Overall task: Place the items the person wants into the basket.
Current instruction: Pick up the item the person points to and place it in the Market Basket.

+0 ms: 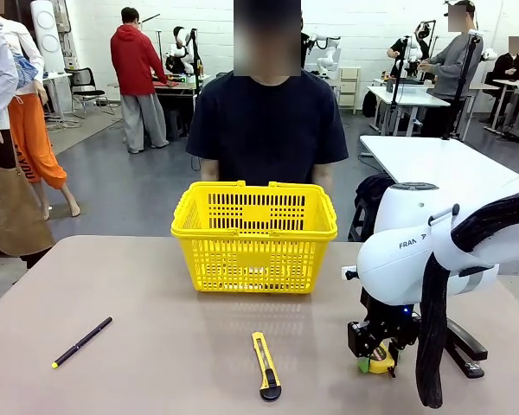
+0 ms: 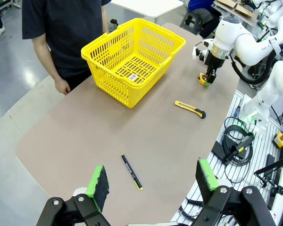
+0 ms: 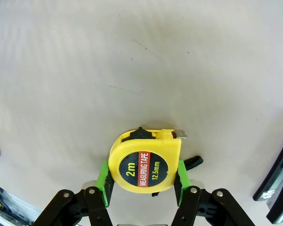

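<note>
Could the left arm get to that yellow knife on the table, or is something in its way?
Probably yes. The utility knife lies alone on bare table, the left gripper hangs open above the table, and the right gripper is aside, shut on the tape measure.

Tan table [image 1: 156,294]: yellow basket [image 1: 253,238], black pen [image 1: 82,341], utility knife [image 1: 265,366], tape measure [image 3: 145,165], stapler [image 1: 469,347].

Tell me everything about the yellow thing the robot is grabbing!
It is a round, plastic-looking yellow tape measure with a black face reading 2m and a red strip saying MEASURING TAPE. A metal tape tip sticks out at one corner. It lies flat, face up, on the tan table. The right pincer is shut on it, green pads pressing both sides.
</note>
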Controlling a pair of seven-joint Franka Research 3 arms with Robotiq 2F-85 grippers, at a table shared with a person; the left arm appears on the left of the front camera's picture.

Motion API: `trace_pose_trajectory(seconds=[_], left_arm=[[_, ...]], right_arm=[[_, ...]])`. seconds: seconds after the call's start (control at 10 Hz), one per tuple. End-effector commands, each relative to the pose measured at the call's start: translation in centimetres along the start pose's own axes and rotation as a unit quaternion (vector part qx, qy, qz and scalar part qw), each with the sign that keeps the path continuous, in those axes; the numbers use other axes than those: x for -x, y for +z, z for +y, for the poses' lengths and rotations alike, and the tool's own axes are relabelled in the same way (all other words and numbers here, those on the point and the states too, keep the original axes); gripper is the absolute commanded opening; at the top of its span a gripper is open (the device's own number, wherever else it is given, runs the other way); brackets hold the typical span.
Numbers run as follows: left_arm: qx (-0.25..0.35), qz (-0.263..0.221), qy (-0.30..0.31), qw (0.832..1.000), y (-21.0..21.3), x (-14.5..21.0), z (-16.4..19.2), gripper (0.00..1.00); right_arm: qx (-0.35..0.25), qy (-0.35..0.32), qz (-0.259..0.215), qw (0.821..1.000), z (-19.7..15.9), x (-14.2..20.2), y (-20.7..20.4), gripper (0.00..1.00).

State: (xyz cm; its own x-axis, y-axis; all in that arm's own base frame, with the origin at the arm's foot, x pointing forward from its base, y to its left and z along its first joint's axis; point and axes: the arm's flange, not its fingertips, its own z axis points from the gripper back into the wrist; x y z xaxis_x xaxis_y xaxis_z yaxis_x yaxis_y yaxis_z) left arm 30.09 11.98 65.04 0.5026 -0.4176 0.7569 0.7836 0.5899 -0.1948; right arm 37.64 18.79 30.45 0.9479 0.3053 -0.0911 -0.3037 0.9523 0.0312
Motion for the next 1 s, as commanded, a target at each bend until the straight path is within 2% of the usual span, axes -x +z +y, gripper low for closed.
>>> trace_pose_trajectory(seconds=[0.0,0.2,0.3,0.7,0.9], left_arm=[[0.006,-0.002,-0.002,1.000,0.1,-0.1,-0.1,0.96],[0.006,-0.002,-0.002,1.000,0.1,-0.1,-0.1,0.96],[0.006,-0.002,-0.002,1.000,0.1,-0.1,-0.1,0.96],[0.006,-0.002,-0.002,1.000,0.1,-0.1,-0.1,0.96],[0.006,-0.002,-0.002,1.000,0.1,-0.1,-0.1,0.96]], right_arm=[[-0.022,-0.008,0.000,1.000,0.3,0.2,0.8,0.00],[-0.033,-0.050,0.009,0.998,1.2,1.9,5.4,0.00],[-0.043,-0.068,0.003,0.997,1.8,2.8,9.4,0.00],[-0.036,-0.163,-0.058,0.984,6.0,6.6,22.5,0.00],[-0.031,-0.201,-0.085,0.975,8.5,8.5,26.5,0.00]])
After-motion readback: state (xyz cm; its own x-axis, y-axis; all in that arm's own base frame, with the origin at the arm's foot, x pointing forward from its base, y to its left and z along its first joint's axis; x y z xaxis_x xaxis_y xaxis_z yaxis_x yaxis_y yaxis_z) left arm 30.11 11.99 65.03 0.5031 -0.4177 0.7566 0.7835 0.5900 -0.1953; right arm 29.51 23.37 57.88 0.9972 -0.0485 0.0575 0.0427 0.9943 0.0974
